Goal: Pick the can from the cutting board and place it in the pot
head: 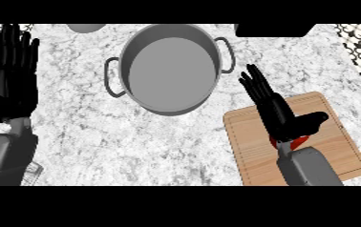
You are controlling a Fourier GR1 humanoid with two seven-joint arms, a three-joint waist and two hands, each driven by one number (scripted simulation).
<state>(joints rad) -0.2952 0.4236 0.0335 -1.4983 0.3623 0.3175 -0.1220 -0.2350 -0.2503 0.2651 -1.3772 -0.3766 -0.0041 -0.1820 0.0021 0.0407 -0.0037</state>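
A grey two-handled pot stands at the top middle of the marble counter, nothing inside it. At the lower right lies a wooden cutting board. My right hand hovers over the board's left part, open, fingers straight and pointing up-left toward the pot, thumb spread to the right. Only a sliver of the red can shows beneath the palm, near the wrist; the rest is hidden. Whether the hand touches the can I cannot tell. My left hand rests open at the left edge, fingers up.
A grey rounded object sits at the top edge left of the pot. A black object lies at the top right, with the patterned floor showing in the corner. A small patterned thing peeks out by my left forearm.
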